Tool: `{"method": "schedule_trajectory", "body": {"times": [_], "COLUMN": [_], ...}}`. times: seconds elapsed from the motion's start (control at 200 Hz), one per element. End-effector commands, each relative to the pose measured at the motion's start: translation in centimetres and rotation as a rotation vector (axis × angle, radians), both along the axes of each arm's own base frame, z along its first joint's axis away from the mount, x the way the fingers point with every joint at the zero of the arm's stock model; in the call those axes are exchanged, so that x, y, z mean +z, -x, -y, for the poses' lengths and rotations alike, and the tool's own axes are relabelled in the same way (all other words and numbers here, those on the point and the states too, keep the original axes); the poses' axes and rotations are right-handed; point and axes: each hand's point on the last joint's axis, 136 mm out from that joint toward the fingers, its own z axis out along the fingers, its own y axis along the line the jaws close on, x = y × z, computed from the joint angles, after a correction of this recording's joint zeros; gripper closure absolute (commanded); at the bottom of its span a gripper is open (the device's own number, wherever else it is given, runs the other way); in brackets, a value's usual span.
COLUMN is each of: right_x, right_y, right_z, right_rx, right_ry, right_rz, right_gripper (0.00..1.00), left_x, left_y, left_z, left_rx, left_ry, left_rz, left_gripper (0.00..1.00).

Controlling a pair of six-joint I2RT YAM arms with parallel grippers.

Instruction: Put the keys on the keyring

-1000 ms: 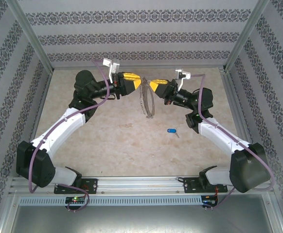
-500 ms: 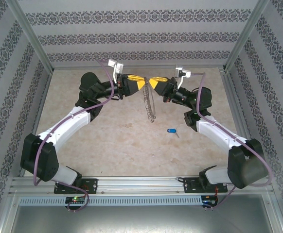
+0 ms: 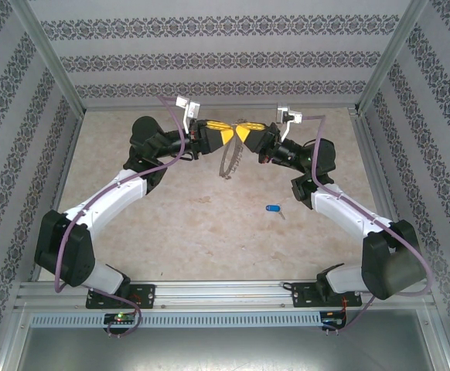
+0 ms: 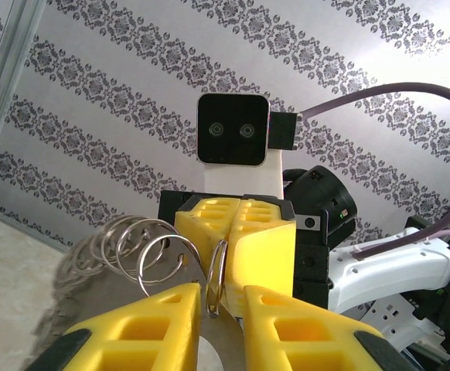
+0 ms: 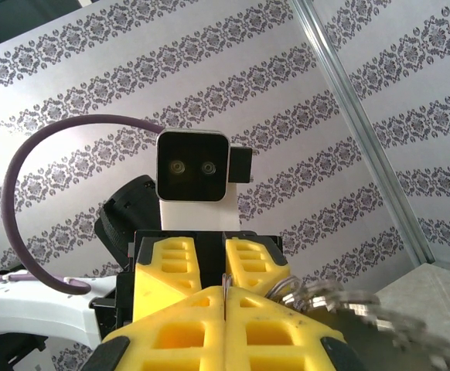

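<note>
Left hand [image 3: 226,133] closing, right hand [image 3: 245,133] clenched on keyring [image 3: 229,161], drawn closer | loop hangs shorter | key [image 3: 272,208] unmoved on tabletop [image 3: 186,224]

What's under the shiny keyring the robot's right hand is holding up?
Bare beige table. The blue key lies off to the right, not under the keyring. The left hand and right hand hide its top.
</note>
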Motion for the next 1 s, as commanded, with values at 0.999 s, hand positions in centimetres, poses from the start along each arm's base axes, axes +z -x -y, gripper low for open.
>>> {"method": "schedule_trajectory", "body": {"times": [0.999], "right_x": [-0.6], "right_y": [0.5], "right_z": [-0.6], "right_rx": [0.041], "right_ry": [0.000], "right_rz": [-0.001], "right_gripper": [0.76], "left_x": [1.8], "left_y": [0.8], "left_z": [0.7], "left_rx": [0.021], "left_ry": [-0.014], "left_rz": [0.110], "left_gripper": [1.00]}}
